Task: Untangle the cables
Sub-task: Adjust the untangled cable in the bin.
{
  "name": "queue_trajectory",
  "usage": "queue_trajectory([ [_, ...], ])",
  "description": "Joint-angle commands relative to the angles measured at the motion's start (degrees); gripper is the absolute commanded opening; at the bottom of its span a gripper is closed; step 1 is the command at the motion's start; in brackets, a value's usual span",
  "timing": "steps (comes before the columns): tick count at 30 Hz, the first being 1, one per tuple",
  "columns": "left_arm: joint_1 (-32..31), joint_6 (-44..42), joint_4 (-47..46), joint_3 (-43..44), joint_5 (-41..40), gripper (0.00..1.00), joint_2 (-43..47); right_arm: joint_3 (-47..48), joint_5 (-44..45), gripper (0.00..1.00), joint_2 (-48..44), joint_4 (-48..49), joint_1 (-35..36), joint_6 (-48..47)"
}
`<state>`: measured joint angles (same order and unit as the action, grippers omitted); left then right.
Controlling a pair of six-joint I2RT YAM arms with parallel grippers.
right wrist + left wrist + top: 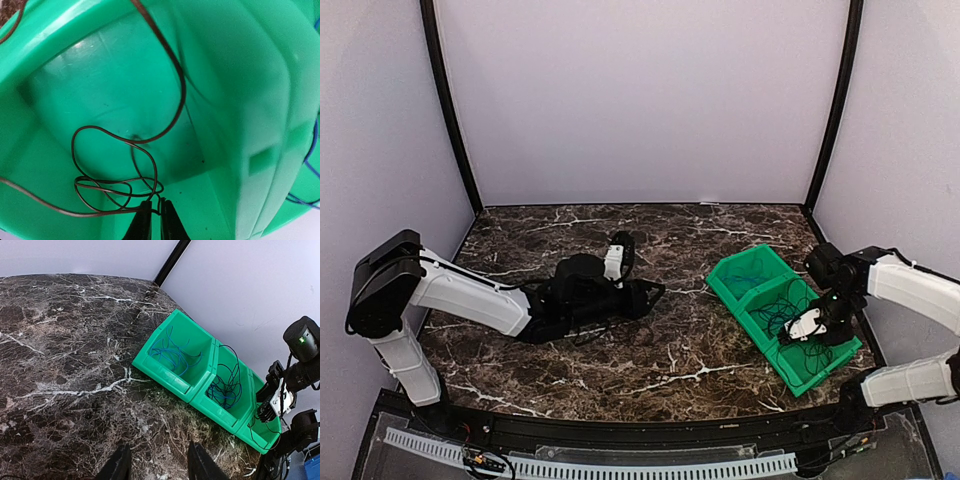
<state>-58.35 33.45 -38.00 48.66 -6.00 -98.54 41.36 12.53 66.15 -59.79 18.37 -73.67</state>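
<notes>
While right gripper (160,214) is slightly open at black cable (183,92) in end bin (100,75) | left gripper (159,447) half-open, empty | bins (165,374): 3 | blue cable (172,355) in 2

Glossy plastic bins (162,371); polished marble tbl (650,370).

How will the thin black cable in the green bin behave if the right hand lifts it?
Probably floppy: the black cable lies in loose, overlapping loops, so it should sag rather than hold shape. Likely light, being so thin. Its loops may snag each other as the right hand pulls.
</notes>
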Motion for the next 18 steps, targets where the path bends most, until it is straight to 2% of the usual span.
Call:
queue_trajectory([
  [1,0.4,-1.2,-0.2,-0.3,0.7,0.41,2.0,-0.5,0.1,0.16,-3.5,1.1,-0.3,0.4],
  [3,0.5,-2.4,1.6,0.2,0.4,0.42,2.6,1.8,0.2,0.32,-4.5,0.1,-0.4,0.3],
  [7,0.5,-5.0,7.0,1.3,-0.3,0.44,4.0,7.9,-2.2,0.49,-5.5,-4.6,-0.5,0.0],
  [13,0.5,-8.9,16.8,3.5,-2.0,0.45,6.1,11.1,-7.9,0.53,-6.1,-8.4,1.0,1.3],
  [18,0.6,-9.8,28.9,6.6,-7.9,0.50,7.2,11.9,-17.7,0.53,-4.8,-11.8,9.1,6.7],
])
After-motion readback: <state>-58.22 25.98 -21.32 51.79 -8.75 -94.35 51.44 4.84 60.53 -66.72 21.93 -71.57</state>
